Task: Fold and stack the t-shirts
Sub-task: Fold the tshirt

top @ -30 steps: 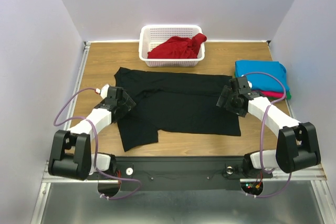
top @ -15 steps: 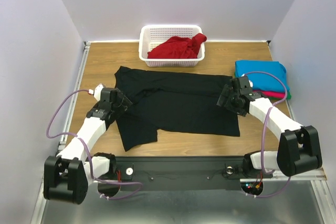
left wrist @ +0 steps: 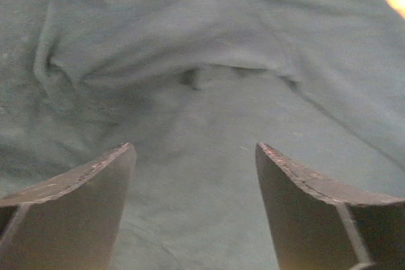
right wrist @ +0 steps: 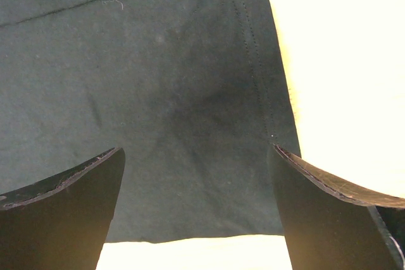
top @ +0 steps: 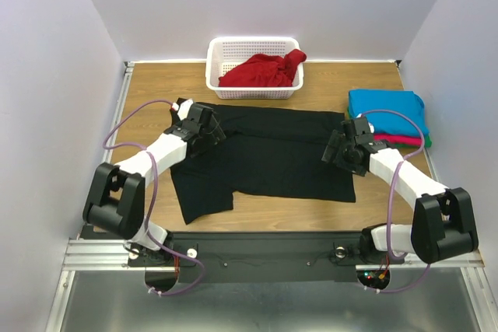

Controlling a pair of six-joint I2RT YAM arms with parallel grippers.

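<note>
The black t-shirt (top: 272,153) lies spread flat across the middle of the table, one sleeve toward the front left. My left gripper (top: 208,126) is open over its upper left part; the left wrist view shows wrinkled black cloth (left wrist: 196,93) between the jaws. My right gripper (top: 341,149) is open over the shirt's right hem corner (right wrist: 190,124). A red t-shirt (top: 264,70) lies crumpled in the white basket. Folded turquoise-blue (top: 387,109), pink-red (top: 406,140) and green (top: 426,141) shirts are stacked at the right.
The white lattice basket (top: 253,91) stands at the back centre, just behind the black shirt. The wooden table (top: 148,99) has metal rails along its left edge and walls on three sides.
My left arm has swung from the shirt's left sleeve area up and right to the shirt's upper left part. The right gripper has barely moved.
</note>
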